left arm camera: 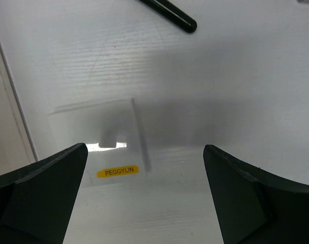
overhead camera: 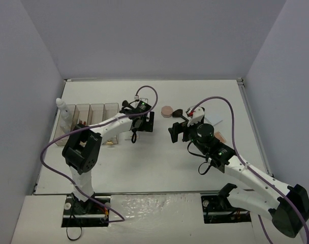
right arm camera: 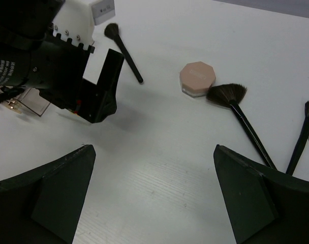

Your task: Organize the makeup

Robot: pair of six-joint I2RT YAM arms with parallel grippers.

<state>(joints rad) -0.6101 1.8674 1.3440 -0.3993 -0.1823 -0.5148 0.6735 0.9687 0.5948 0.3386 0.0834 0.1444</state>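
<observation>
My left jaws and right jaws stood wide open, holding nothing, ready for a pick. The pink compact [right arm camera: 197, 78] and fan brush [right arm camera: 246, 124] lay loose at upper centre, outside the bins [overhead camera: 97, 108] at left.

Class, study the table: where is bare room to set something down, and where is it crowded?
Free: the near strip of table between the left arm and right arm, and the far strip behind the pink compact. Crowded: the bins at left, and the brushes around the compact.
</observation>
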